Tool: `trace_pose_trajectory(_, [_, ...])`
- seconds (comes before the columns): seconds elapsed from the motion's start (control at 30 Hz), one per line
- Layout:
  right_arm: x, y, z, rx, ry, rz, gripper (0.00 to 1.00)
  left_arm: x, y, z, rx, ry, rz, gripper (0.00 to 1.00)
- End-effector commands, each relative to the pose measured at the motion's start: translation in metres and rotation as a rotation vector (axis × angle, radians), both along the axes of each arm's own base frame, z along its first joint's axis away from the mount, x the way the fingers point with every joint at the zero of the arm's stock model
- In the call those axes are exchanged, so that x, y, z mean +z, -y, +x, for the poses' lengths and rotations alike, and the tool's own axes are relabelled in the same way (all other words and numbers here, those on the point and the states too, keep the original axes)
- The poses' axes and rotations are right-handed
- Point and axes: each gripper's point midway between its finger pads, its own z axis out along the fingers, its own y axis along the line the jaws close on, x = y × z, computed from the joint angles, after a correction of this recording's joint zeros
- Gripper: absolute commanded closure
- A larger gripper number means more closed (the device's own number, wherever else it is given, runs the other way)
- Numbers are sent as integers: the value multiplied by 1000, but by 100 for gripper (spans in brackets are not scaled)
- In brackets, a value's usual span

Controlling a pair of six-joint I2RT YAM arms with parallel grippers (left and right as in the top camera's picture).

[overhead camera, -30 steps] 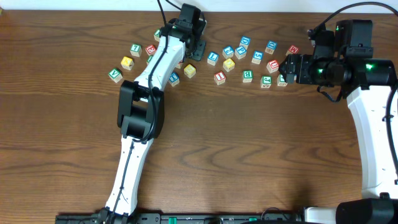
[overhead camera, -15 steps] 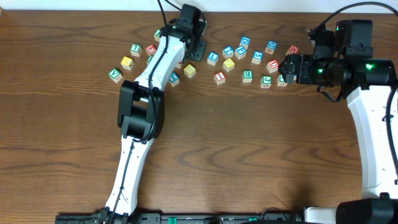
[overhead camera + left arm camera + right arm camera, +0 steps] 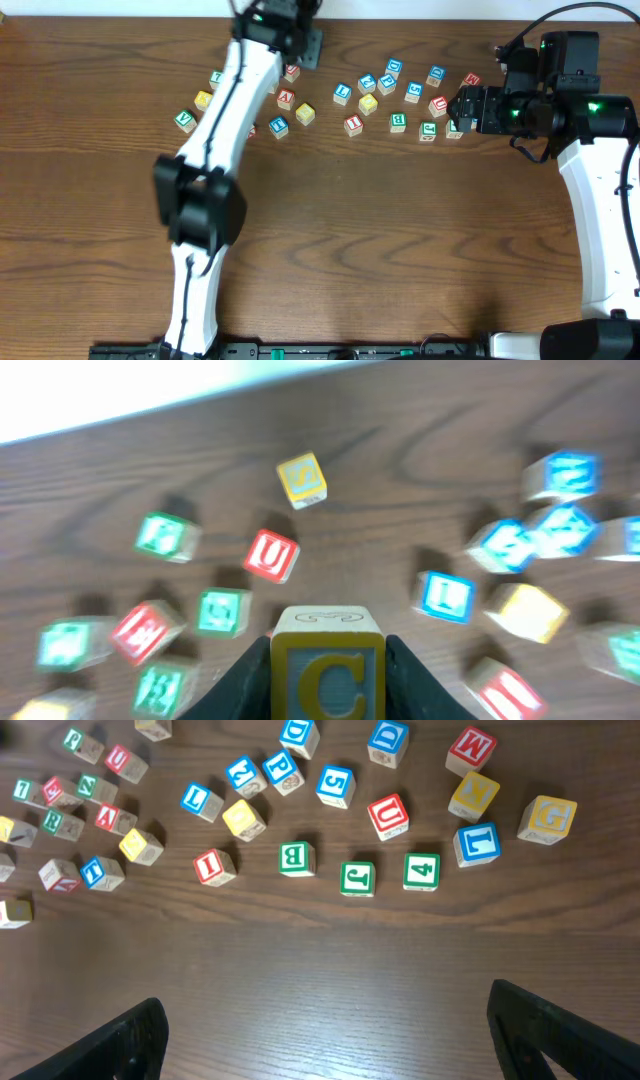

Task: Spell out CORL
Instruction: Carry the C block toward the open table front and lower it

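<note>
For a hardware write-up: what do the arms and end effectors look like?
The left arm and right arm have white links and black joint housings. A black cable runs along the left arm; the right wrist shows a green light. The left end effector and right end effector have black fingers.
</note>
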Motion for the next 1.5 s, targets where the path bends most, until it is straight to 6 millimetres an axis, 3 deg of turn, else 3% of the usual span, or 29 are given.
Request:
trace_pose_trajectory(0.0, [7, 3, 3, -13, 18, -3, 3, 58, -10, -27, 62, 35, -40, 73])
trace_pose_trajectory(0.13, [8, 3, 3, -13, 21, -4, 2, 70, -24, -67, 116, -62, -43, 73])
trace_pose_trajectory(0.27, [8, 3, 4, -13, 27, -5, 2, 61, -36, -105, 202, -212, -38, 73])
trace_pose_trajectory(0.6, [9, 7, 7, -27, 35, -25, 1, 3, -37, -168, 186, -543, 38, 78])
trace_pose_trajectory(0.8, [9, 9, 7, -32, 39, -31, 1, -40, -25, -198, 164, -678, 97, 79])
trace_pose_trajectory(1.17, [9, 10, 8, -38, 39, -40, 1, -97, 5, -231, 119, -742, 157, 81])
trace_pose_trajectory(1.33, [8, 11, 8, -38, 38, -41, 1, -120, 13, -232, 116, -723, 149, 81])
trace_pose_trajectory(1.47, [8, 11, 8, -38, 38, -41, 1, -135, 22, -217, 134, -660, 99, 81])
